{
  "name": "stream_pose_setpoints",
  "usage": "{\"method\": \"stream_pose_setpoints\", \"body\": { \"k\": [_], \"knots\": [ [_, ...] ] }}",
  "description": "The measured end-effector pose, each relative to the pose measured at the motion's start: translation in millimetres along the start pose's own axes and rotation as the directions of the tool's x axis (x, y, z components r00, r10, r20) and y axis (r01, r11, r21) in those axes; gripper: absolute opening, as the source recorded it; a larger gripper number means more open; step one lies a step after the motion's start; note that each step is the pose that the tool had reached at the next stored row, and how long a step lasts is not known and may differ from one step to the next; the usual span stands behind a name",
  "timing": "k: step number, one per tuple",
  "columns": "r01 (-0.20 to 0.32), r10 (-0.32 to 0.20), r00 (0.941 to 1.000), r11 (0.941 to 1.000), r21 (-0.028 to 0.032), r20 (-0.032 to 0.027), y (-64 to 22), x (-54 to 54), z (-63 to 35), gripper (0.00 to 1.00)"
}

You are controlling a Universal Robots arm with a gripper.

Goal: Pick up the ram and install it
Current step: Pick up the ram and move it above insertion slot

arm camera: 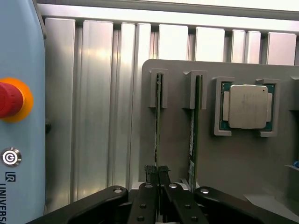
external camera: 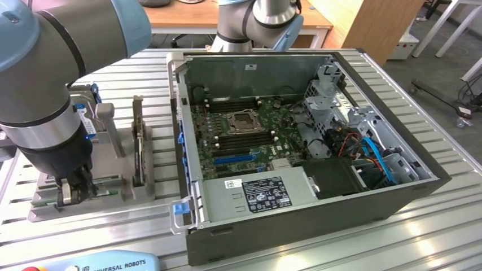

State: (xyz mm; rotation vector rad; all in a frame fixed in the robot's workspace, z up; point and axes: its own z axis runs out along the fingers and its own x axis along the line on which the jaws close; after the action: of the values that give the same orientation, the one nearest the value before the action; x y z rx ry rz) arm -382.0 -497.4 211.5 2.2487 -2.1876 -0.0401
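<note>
Grey holder (arm camera: 175, 140) carries two green sticks on edge and one silver processor (arm camera: 246, 106). My gripper (arm camera: 159, 173) is closed, pinching the ram (arm camera: 158, 116) in its slot; the second stick (arm camera: 196, 116) stands free just beside it. The grip looks firm, though the fingertips partly hide the contact. One open computer case (external camera: 301, 226) sits near the holder

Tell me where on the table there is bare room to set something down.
Bare table borders the computer case on its near side and on the exterior view's right. The tray under the gripper is crowded.
</note>
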Motion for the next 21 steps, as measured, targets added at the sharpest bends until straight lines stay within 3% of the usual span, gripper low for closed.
{"method": "stream_pose_setpoints", "body": {
  "k": [21],
  "knots": [
    [-0.004, 0.004, 1.0, 1.0, 0.0, 0.0001, 0.5, -0.5, -34.9, 0.12]
  ]
}}
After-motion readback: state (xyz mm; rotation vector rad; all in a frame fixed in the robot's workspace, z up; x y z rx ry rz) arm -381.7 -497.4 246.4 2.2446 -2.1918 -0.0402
